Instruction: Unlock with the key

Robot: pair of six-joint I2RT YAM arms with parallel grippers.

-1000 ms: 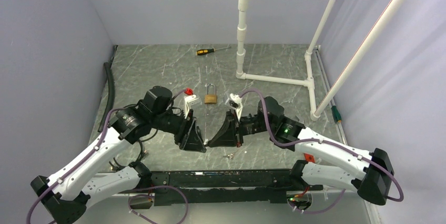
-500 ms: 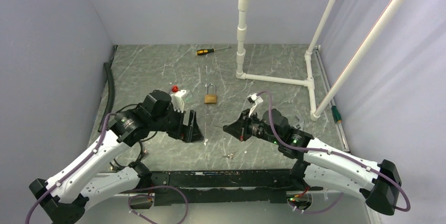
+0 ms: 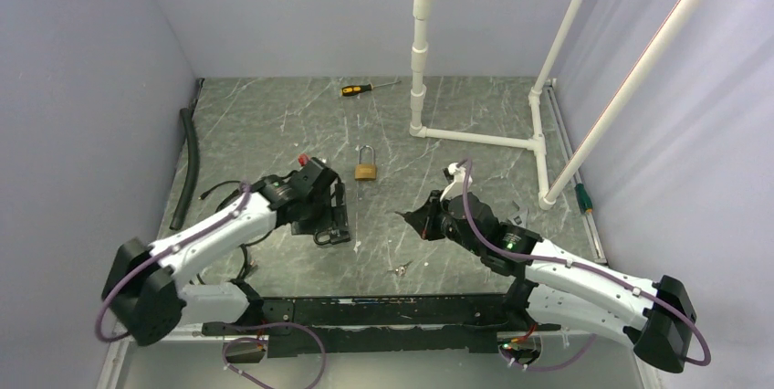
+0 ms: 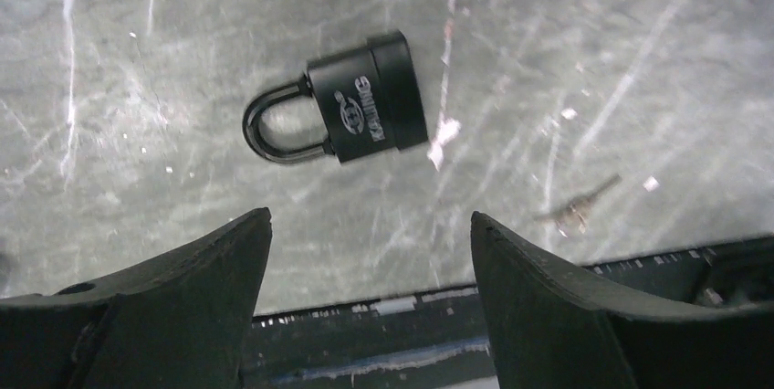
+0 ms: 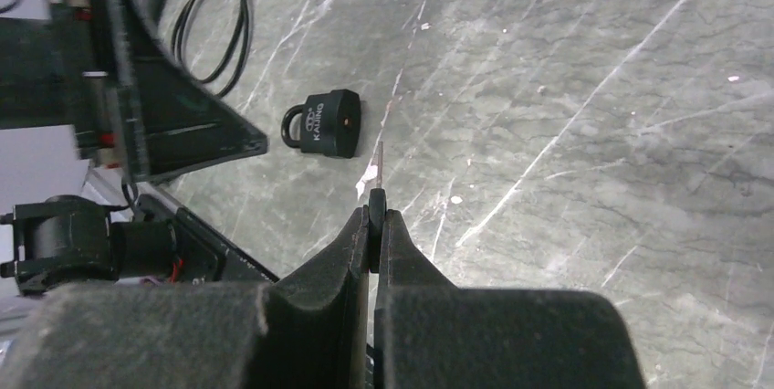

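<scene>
Left wrist view: black padlock [image 4: 365, 110] flat on table [image 4: 137, 42], shackle closed, ahead of left gripper [image 4: 370, 225], whose fingers are spread and empty. Right gripper [image 5: 375, 215] is clamped on key [image 5: 380, 165], not inserted. Judged outstanding: lock grasp, insertion, turn.

black padlock [image 4: 368, 97]: white logo and brand lettering, starts "kai", rest unclear.

left gripper [image 3: 333, 232] near brass padlock [image 3: 366, 171], screwdriver [image 3: 365, 89] beyond
</scene>
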